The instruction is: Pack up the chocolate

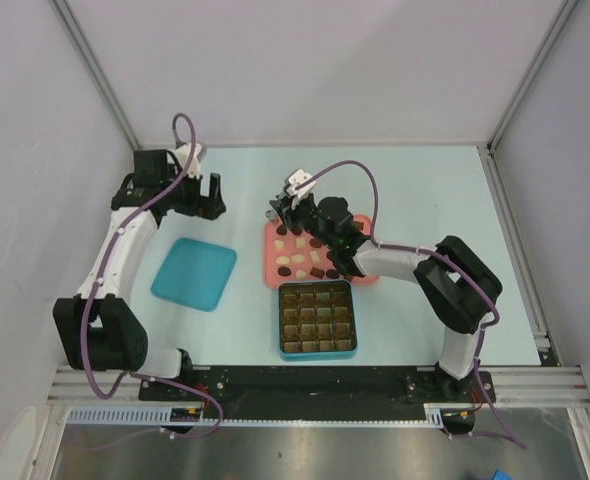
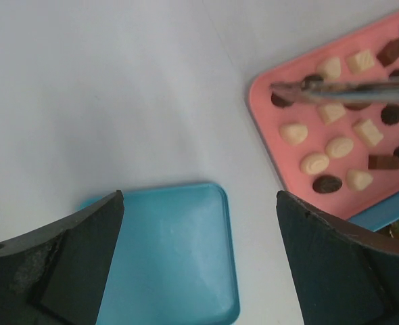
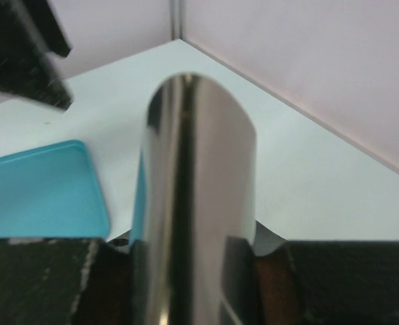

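Observation:
Several small chocolate (image 2: 340, 147) pieces, cream, dark and reddish-brown, lie on the pink tray (image 2: 267, 128), seen from above at tray (image 1: 271, 262). My right gripper (image 3: 193, 250) is shut on shiny metal tongs (image 3: 199, 203). The tongs (image 2: 348, 90) reach across the far part of the tray, and their tips are next to a dark piece. Whether the tips hold anything I cannot tell. In the top view the right gripper (image 1: 287, 212) is over the tray's far left corner. My left gripper (image 2: 199, 196) is open and empty above the teal lid (image 2: 172, 257).
The teal box (image 1: 317, 352) with gold-brown grid compartments sits just in front of the pink tray. The teal lid (image 1: 194, 273) lies flat to the left, under the left arm. Enclosure walls stand at the back and on both sides.

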Action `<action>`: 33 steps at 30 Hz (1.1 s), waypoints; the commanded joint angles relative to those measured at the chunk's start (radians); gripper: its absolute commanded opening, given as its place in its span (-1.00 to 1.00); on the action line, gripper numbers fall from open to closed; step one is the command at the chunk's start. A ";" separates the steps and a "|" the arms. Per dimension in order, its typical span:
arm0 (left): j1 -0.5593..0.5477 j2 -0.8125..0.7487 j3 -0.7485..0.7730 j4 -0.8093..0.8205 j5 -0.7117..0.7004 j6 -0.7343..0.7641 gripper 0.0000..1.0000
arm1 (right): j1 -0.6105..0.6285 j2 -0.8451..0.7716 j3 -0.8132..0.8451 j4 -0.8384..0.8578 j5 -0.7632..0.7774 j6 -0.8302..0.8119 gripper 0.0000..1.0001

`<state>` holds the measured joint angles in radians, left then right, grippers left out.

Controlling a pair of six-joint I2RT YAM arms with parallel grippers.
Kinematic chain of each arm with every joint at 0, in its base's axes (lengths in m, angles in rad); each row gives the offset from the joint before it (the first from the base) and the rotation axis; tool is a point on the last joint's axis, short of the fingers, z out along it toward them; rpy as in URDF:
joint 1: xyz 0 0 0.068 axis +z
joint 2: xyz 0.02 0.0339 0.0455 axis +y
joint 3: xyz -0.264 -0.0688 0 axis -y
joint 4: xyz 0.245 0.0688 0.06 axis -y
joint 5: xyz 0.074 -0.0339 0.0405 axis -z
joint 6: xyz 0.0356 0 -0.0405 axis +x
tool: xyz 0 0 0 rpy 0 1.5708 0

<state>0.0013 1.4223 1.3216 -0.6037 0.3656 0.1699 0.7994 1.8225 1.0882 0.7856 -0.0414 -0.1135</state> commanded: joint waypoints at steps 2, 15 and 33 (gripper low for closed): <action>0.025 -0.054 -0.107 0.018 0.002 0.037 1.00 | -0.015 0.041 0.039 0.093 0.087 -0.028 -0.39; 0.034 -0.060 -0.156 0.030 0.021 0.037 1.00 | -0.026 0.066 0.038 0.107 0.081 0.001 -0.09; 0.026 -0.023 -0.130 0.044 0.055 0.016 1.00 | -0.031 0.104 0.048 0.196 0.023 0.035 -0.10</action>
<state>0.0292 1.4132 1.1725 -0.5858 0.4000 0.1917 0.7746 1.9068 1.0889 0.8886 0.0097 -0.1005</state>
